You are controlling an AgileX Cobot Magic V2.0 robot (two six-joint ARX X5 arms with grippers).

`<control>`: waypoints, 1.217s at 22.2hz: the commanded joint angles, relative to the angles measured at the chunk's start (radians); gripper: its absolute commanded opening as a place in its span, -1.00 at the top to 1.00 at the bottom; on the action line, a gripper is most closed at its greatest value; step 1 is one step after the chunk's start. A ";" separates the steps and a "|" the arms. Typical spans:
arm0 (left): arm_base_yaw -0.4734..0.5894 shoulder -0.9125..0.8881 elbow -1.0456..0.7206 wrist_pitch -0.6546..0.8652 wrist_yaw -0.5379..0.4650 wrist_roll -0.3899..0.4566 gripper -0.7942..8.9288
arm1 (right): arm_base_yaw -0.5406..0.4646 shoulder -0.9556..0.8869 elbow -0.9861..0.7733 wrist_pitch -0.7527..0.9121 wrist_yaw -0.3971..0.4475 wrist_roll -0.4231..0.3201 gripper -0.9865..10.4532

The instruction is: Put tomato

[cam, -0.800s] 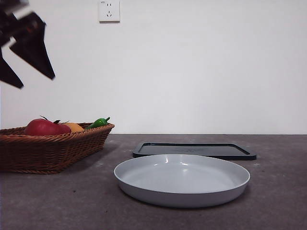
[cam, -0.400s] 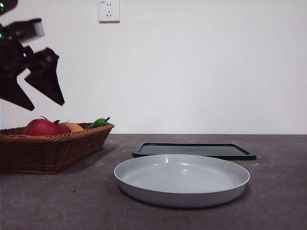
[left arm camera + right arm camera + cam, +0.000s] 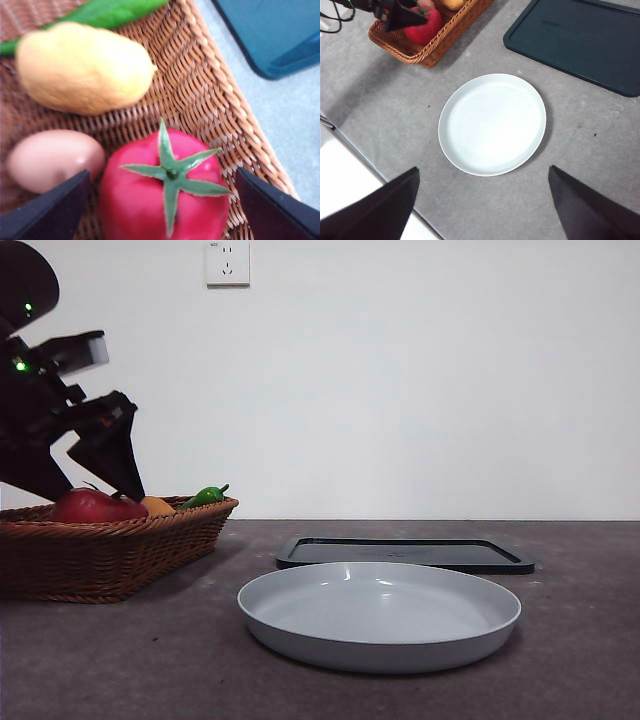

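We see the left gripper (image 3: pixel 162 200) poised directly above the tomato (image 3: pixel 165 200) in the wicker basket (image 3: pixel 215 95), its two black jaws spread wide and empty, one flanking each side of the fruit. The tomato sits upright, green calyx facing the wrist camera, so the coming move looks to us like a straight drop along that stem axis. In the front view, the basket (image 3: pixel 110 545) lies at about 9 o'clock from the grey plate (image 3: pixel 380 615), and the left gripper (image 3: pixel 85 475) hangs just over it. The right gripper (image 3: pixel 482 210) waits high off to the side of the plate (image 3: pixel 492 124), jaws apart, clearly the farther of the two. Our count: one tomato, one yellow fruit (image 3: pixel 82 70), one pale pink fruit (image 3: pixel 52 160), one green vegetable (image 3: pixel 110 11), possibly a pepper, one basket, one plate, one dark tray (image 3: pixel 405 553).
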 commanded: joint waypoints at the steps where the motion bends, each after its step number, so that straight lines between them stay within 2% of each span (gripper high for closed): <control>1: -0.008 0.041 0.022 0.014 -0.002 0.013 -0.13 | 0.005 0.005 0.021 0.006 -0.001 -0.010 0.11; 5: -0.011 0.058 0.022 0.019 -0.002 0.016 -0.10 | 0.005 0.005 0.021 0.006 -0.001 -0.009 0.11; 9: -0.011 0.058 0.022 0.013 -0.002 0.015 0.21 | 0.005 0.005 0.021 0.006 -0.001 -0.009 0.11; 14: -0.011 0.037 0.035 0.011 0.000 -0.028 0.22 | 0.005 0.005 0.021 0.006 0.000 -0.009 0.11; 19: -0.045 -0.098 0.093 -0.013 0.033 -0.034 0.22 | 0.005 0.005 0.021 0.006 0.000 -0.010 0.11; 22: -0.113 -0.193 0.099 -0.011 0.106 -0.072 0.21 | 0.005 0.005 0.021 0.007 0.000 -0.010 0.11; 27: -0.306 -0.210 0.099 -0.014 0.116 -0.082 0.21 | 0.005 0.005 0.021 0.007 0.000 -0.010 0.11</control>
